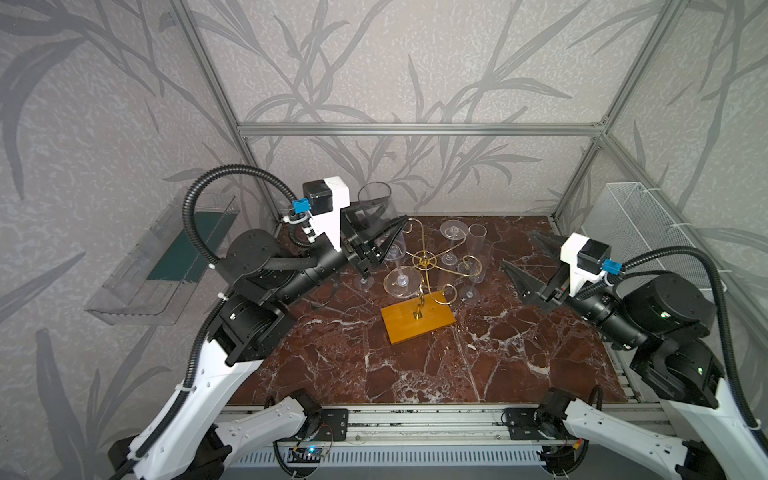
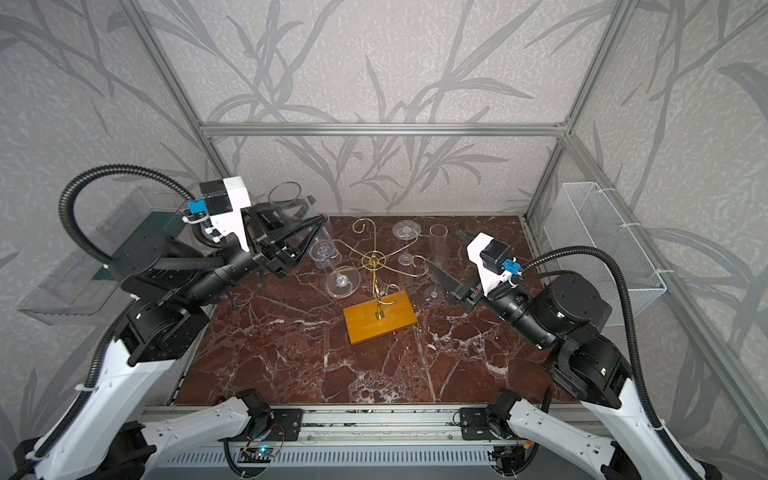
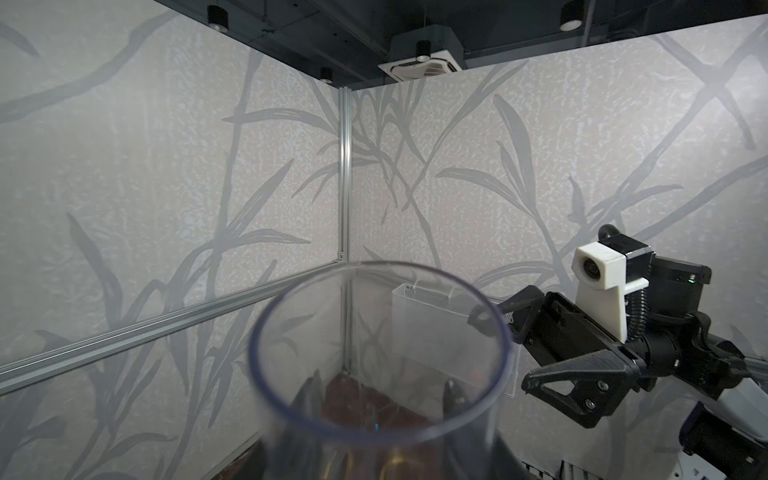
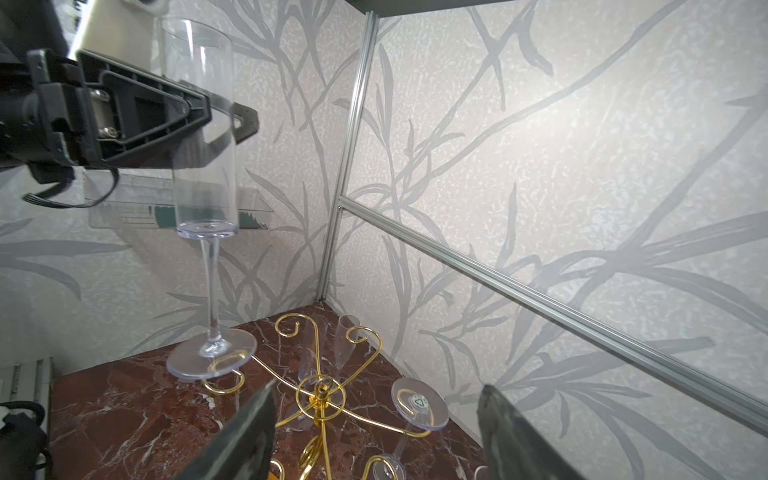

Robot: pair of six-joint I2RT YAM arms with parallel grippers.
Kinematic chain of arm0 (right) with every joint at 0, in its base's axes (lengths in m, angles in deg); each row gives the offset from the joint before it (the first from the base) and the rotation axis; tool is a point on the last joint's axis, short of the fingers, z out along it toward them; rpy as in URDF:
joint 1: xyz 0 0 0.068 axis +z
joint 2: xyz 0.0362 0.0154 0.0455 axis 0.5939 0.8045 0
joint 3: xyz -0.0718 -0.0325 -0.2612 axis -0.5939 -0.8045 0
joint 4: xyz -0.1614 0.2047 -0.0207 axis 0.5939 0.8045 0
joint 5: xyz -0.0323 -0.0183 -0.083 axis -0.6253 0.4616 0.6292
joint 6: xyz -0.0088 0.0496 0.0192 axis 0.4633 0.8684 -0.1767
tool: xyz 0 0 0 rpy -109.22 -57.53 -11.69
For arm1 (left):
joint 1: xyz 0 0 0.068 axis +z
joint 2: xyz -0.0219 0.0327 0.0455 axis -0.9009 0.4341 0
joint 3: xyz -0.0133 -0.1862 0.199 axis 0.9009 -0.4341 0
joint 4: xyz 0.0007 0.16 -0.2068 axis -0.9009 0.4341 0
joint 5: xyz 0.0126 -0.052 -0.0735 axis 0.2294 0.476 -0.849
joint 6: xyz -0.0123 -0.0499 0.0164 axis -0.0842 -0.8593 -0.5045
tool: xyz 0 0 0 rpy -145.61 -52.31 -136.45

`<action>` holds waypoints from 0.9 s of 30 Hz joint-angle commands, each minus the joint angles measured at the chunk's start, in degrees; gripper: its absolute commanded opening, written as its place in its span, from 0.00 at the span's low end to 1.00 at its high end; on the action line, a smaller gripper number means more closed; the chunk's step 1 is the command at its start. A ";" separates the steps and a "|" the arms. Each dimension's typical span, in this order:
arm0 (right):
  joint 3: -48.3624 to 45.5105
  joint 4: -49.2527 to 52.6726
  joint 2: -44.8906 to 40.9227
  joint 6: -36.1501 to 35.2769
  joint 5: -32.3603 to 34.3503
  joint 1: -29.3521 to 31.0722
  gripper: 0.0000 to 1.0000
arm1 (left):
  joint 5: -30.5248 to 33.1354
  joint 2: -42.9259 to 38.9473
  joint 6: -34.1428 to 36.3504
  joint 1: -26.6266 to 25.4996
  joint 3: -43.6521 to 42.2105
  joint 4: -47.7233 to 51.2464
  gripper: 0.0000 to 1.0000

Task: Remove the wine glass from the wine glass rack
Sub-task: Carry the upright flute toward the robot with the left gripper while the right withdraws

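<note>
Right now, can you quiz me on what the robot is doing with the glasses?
1. True or false: the right gripper is holding a glass.
2. Where does the left gripper grip the wine glass? A) bowl B) stem C) foot
3. Fill in: the wine glass rack has wire arms coloured ____.
Key: 1 false, its jaws stand open and empty. 2 A. 3 gold.
</note>
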 commanded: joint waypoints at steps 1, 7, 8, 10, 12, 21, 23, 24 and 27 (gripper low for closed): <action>-1.78 -2.32 -1.46 -2.00 5.29 0.32 0.75 | 9.98 -4.92 2.64 0.29 -4.35 1.00 0.35; -4.02 -2.12 -3.89 -3.09 8.44 0.32 0.76 | 20.45 -13.16 2.61 0.30 -13.25 3.76 0.35; -4.41 -2.05 -4.31 -3.21 8.99 0.31 0.76 | 22.49 -14.77 2.43 0.27 -15.70 3.17 0.35; -4.84 -2.08 -5.01 -3.30 9.94 0.32 0.76 | 25.73 -17.28 2.44 0.29 -20.24 2.12 0.35; -5.17 -1.72 -5.63 -3.40 10.67 0.32 0.76 | 28.71 -18.99 2.71 0.26 -23.64 2.02 0.35; -5.79 -1.23 -7.32 -3.76 13.00 0.32 0.76 | 34.24 -22.17 3.62 0.29 -33.17 -3.42 0.35; -6.11 -1.25 -7.49 -3.72 13.28 0.32 0.76 | 34.90 -22.16 4.30 0.28 -34.60 -4.00 0.35; -6.38 -1.41 -7.60 -3.77 13.45 0.33 0.76 | 35.65 -22.24 4.67 0.29 -35.76 -4.64 0.35; -7.26 -2.01 -7.74 -3.45 13.69 0.32 0.76 | 38.65 -22.29 5.65 0.30 -40.26 -9.11 0.35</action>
